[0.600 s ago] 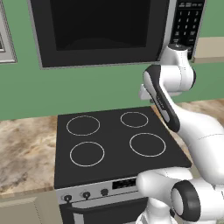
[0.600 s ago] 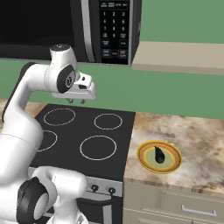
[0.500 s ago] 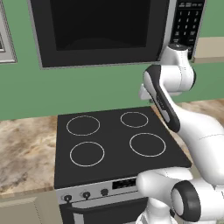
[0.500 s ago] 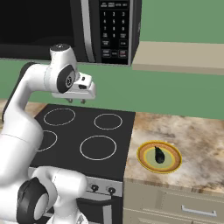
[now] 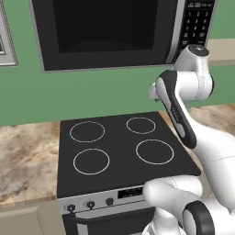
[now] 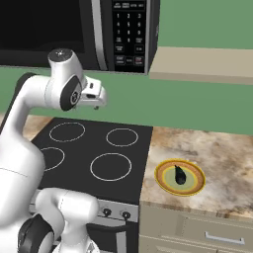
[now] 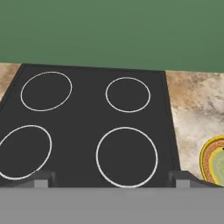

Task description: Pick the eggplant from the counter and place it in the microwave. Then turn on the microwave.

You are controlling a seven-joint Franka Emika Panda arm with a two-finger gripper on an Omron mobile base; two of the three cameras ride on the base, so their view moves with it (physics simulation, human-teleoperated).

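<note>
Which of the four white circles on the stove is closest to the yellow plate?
The front right ring; the plate sits right of the stove.

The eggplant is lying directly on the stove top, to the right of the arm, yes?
Not quite. The eggplant lies on the yellow-rimmed plate on the counter, beside the stove, still to the arm's right. The right base view shows it.

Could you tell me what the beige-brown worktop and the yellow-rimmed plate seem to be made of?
The beige-brown marbled worktop looks like polished stone, given its mottled veining. The yellow-rimmed green plate looks like glazed ceramic, with smooth painted rings; that stays uncertain in a rendering.
</note>
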